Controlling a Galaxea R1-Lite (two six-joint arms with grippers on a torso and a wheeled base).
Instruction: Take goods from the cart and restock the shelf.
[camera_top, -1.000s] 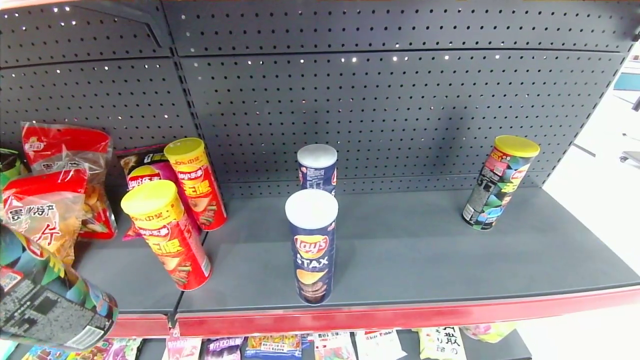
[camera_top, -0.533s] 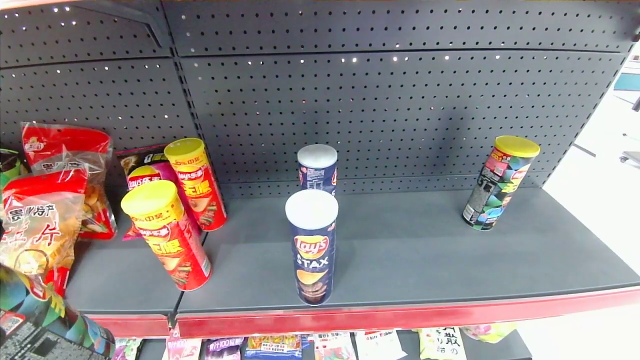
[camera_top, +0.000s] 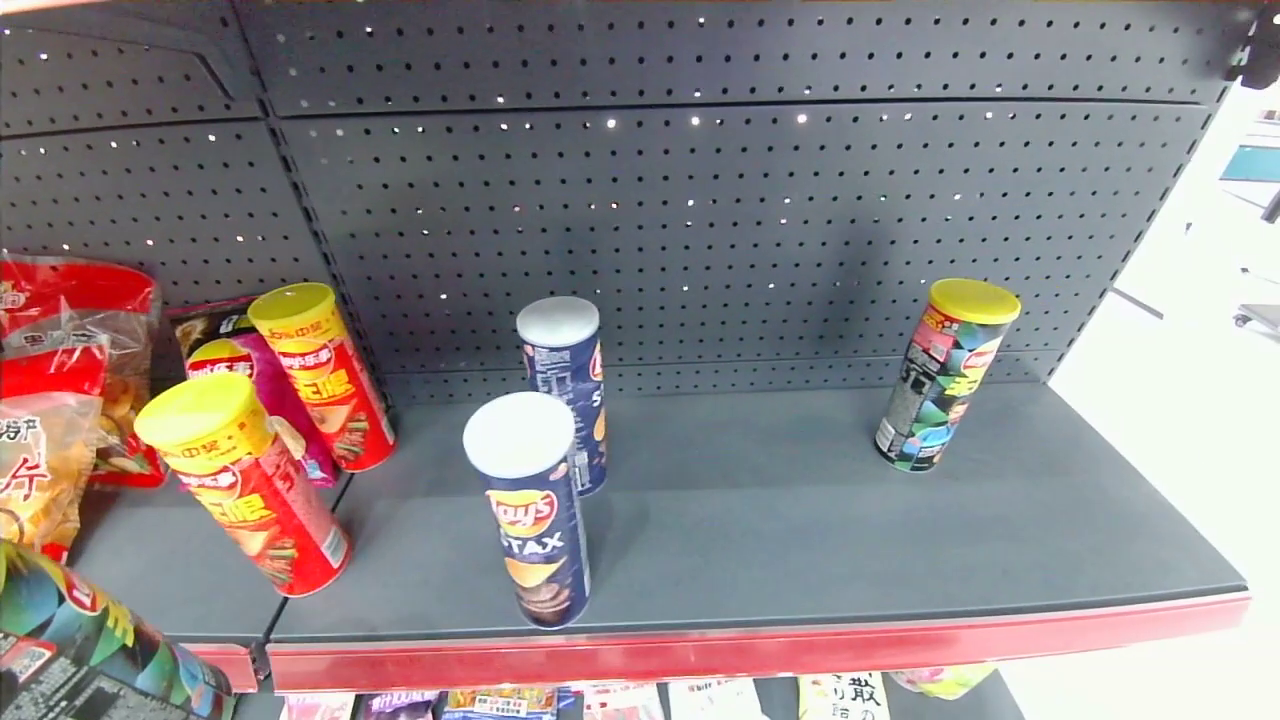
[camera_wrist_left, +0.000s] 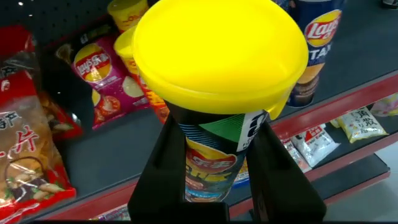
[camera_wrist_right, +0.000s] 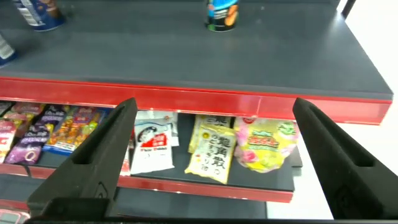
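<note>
Gripping a tall cardboard chip can (camera_wrist_left: 214, 165) with a glossy multicoloured geometric wrapper and a smooth round yellow plastic lid (camera_wrist_left: 217, 53), the left gripper (camera_wrist_left: 217, 186) has its flat black fingers (camera_wrist_left: 158, 174) clamped on both sides of the tube. In the head view's lower left corner the can sits tilted, off the matte dark grey metal shelf (camera_top: 800, 520). A matching upright can (camera_top: 945, 375) stands at the shelf's right. The right gripper (camera_wrist_right: 214, 155) is spread wide, holding nothing

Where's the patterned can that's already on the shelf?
In the head view, the patterned can stands on the shelf, far right, near the back panel, right of the two blue cans.
</note>
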